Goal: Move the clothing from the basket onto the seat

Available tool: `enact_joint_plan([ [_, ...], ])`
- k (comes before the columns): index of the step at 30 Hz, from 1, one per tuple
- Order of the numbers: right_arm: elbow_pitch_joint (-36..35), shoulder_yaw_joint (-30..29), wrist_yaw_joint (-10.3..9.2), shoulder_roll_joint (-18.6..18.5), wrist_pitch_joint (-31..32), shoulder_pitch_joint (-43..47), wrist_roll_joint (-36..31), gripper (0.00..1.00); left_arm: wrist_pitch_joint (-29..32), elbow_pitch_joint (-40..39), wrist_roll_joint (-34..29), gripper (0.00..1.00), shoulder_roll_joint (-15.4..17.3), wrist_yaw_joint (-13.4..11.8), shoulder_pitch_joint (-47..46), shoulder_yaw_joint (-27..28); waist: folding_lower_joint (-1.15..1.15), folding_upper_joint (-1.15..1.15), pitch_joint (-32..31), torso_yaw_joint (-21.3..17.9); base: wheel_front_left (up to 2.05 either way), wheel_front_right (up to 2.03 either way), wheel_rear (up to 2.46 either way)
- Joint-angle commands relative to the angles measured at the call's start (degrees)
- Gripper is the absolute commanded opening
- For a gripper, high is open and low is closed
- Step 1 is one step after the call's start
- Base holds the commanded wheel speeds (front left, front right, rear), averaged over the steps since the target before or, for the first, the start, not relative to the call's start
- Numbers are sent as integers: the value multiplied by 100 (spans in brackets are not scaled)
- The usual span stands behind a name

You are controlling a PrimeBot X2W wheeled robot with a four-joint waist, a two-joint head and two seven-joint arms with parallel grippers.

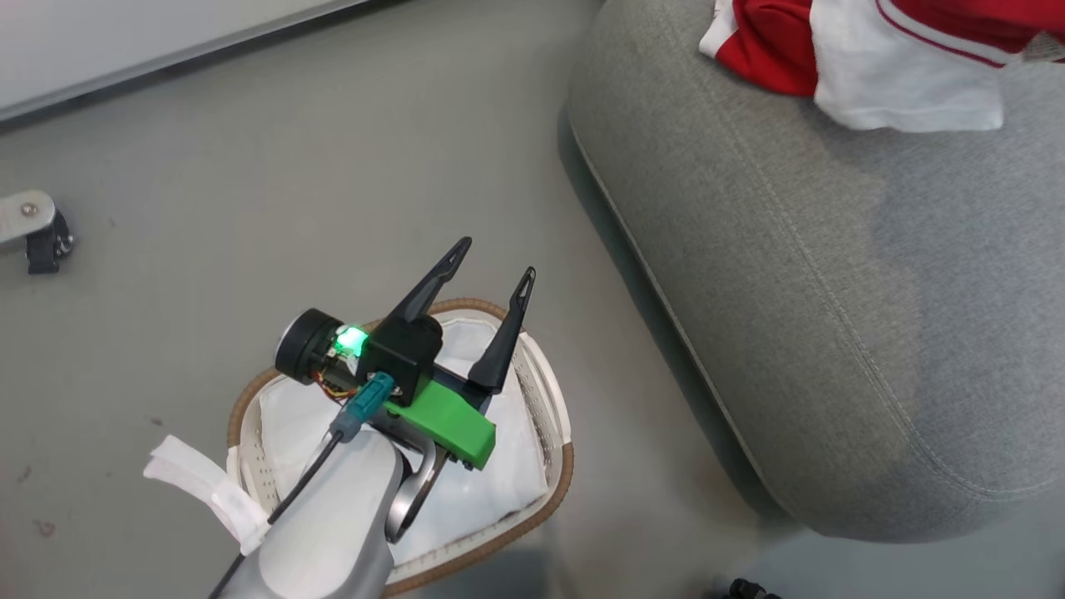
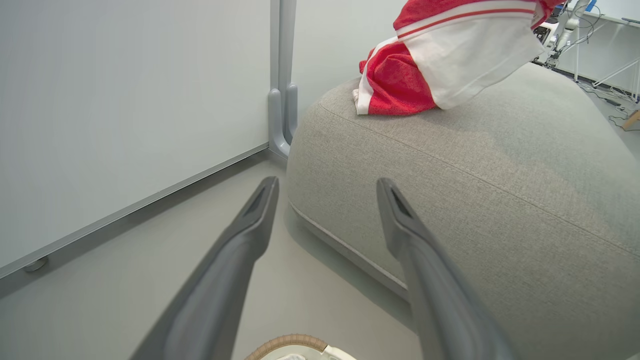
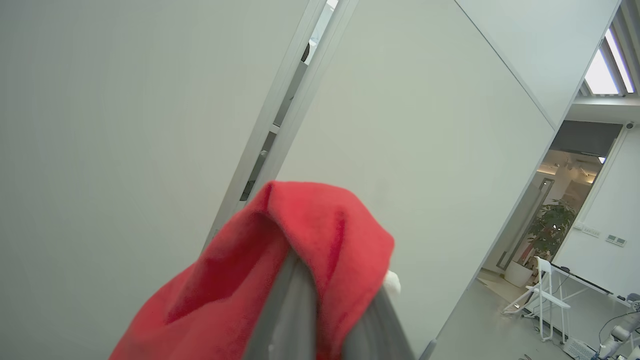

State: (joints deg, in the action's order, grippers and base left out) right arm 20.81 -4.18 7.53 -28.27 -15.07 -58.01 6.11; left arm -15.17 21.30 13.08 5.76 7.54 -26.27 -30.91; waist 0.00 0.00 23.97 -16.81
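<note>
Fig.: floor [image 1: 250, 166] and pale wall panel [image 2: 125, 125] form the backgrnd. Seat [image 1: 832, 291], a large grey cushion w/ stitched seams, occupies the right of the head view and stands on the floor beside the panel. Clothing [image 1: 874, 66] lies at the seat's far end: red fabric w/ white stripes rests on the cushion top, and a white panel w/ a thin red line lies over it, as the left wrist view also shows [image 2: 400, 85]. Right wrist view: a fold of red clothing [image 3: 300, 225] is draped over the right gripper [image 3: 332, 300], fingers pressed together and pinching the cloth, tips hidden under it. Basket [image 1: 566, 474], oval w/ brown woven rim, sits on the floor near the seat's edge, apart from it; white liner [image 1: 474, 491] shows inside. Left gripper [image 1: 495, 259] hovers above the basket, fingers spread wide, pointing twd. the seat. Small caster [image 1: 37, 233] at far left.
</note>
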Motion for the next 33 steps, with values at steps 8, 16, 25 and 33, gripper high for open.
enact_joint_plan([
  [8,1198,-291,-8,-141,-6,-624,-357,0,5,-176,-265,100,155,-13,-467,234,0,0,1342,493,0,0,0],
  [16,1834,-801,-8,219,-16,-422,-769,0,5,-348,-469,100,217,-43,-624,417,0,0,1924,558,0,0,0],
  [25,2003,-1491,-8,624,-18,-91,-1293,100,5,-331,-551,100,281,-36,-570,482,0,0,2021,389,0,0,0],
  [33,1612,-1557,-8,888,-13,411,-1245,100,5,-194,-455,100,279,-20,-426,389,0,0,1709,156,0,0,0],
])
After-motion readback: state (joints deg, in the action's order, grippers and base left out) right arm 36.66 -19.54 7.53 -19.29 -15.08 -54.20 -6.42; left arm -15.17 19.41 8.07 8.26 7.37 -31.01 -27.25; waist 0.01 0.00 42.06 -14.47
